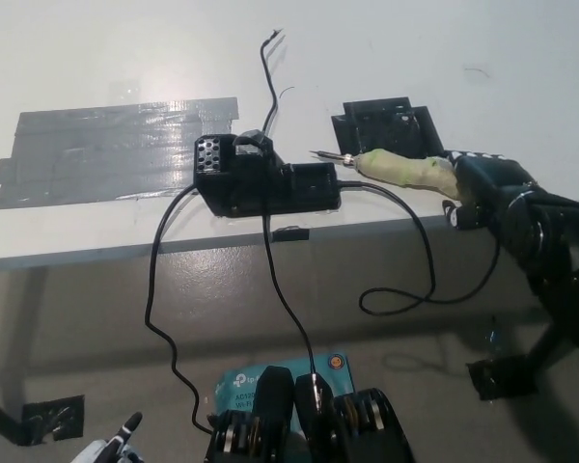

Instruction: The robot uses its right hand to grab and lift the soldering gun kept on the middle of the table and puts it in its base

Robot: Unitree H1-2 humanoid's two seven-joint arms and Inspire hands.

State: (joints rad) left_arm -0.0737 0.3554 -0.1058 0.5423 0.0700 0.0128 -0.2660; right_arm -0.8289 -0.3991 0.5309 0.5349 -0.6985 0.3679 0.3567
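One soldering gun (405, 172) lies on the white surface (125, 48), tip pointing left toward its black base (261, 181) – and our black right hand (487, 188) is at the handle's rear end, fingers curled about it, though we cannot tell if the grip is firm. We judge the task at its start: the gun is not yet lifted or docked. Our white left hand (111, 449) barely shows at bottom left, its state unclear.
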